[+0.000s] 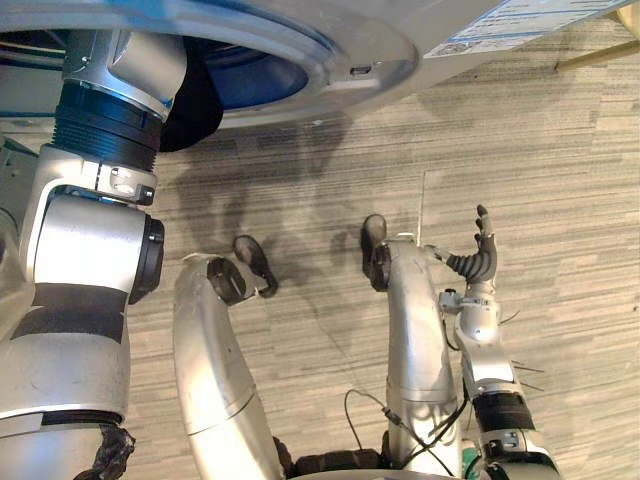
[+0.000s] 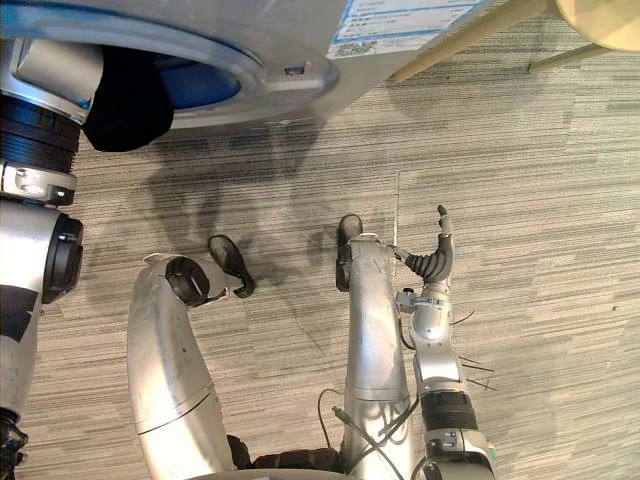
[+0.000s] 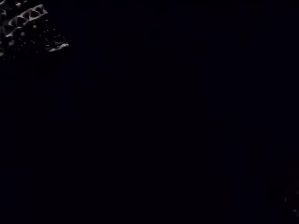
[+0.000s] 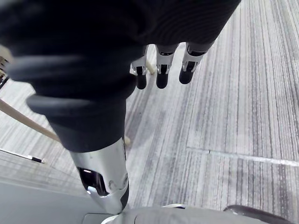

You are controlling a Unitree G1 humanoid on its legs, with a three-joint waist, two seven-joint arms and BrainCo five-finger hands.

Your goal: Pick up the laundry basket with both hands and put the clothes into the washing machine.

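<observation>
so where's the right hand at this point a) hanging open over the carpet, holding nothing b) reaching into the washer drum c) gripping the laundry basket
a: the right hand hangs low at the robot's side with straight fingers over the striped carpet, with nothing in it and well away from the washing machine.

Silver-grey arms; right robot hand dark-ribbed, dark-tipped fingers.

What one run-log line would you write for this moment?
left arm: reaching into washing machine drum | right robot hand: open, empty, hanging above floor
</observation>
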